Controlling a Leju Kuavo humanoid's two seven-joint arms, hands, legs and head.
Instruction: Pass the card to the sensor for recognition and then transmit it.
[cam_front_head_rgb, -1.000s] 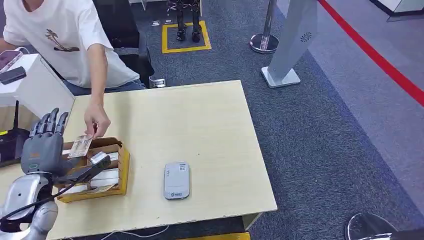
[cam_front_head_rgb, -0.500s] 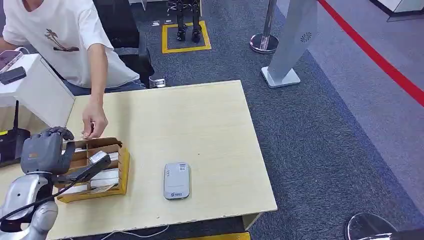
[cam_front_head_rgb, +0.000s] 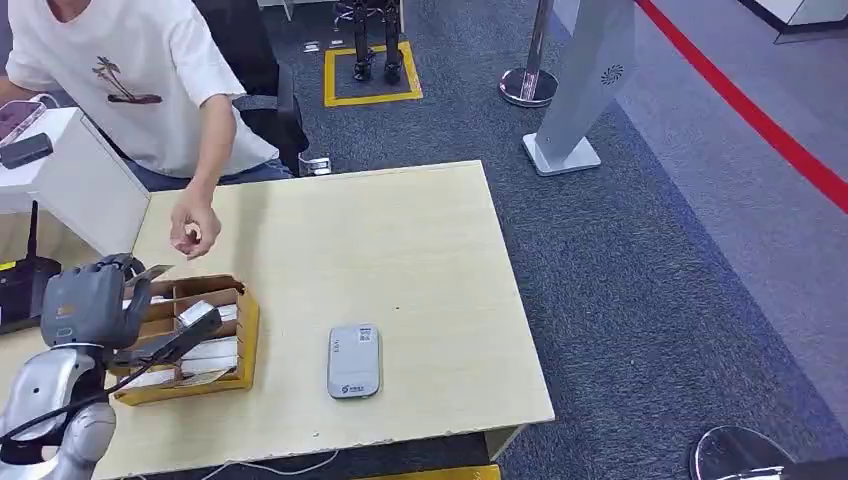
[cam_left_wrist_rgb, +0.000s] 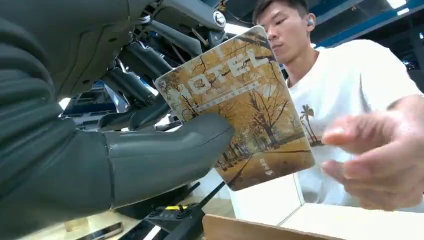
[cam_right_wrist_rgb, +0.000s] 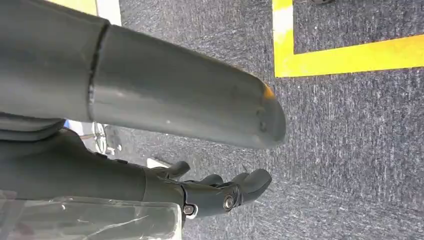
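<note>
My left hand (cam_front_head_rgb: 90, 300) grips a motel key card (cam_front_head_rgb: 148, 272) at the table's left edge, above the yellow card box (cam_front_head_rgb: 243, 340). Up close, the card (cam_left_wrist_rgb: 240, 105) shows golden trees and the word MOTEL, pinched between my thumb (cam_left_wrist_rgb: 165, 155) and the darker fingers behind it. A person's hand (cam_front_head_rgb: 193, 228) hovers just beyond the card, apart from it. The grey card sensor (cam_front_head_rgb: 353, 361) lies flat near the table's front edge, to the right of the box. My right hand (cam_right_wrist_rgb: 150, 100) hangs over the carpet with its fingers loosely apart, holding nothing.
The box holds several more cards in its compartments. The person in a white shirt (cam_front_head_rgb: 120, 70) sits at the table's far left corner. A black router (cam_front_head_rgb: 22, 290) and a white cabinet (cam_front_head_rgb: 70, 180) stand to my left. A stanchion base (cam_front_head_rgb: 528, 86) stands on the carpet beyond.
My left hand was spread open, then its fingers closed on the card that the person held out. The person's hand has let go and drawn back up and away.
</note>
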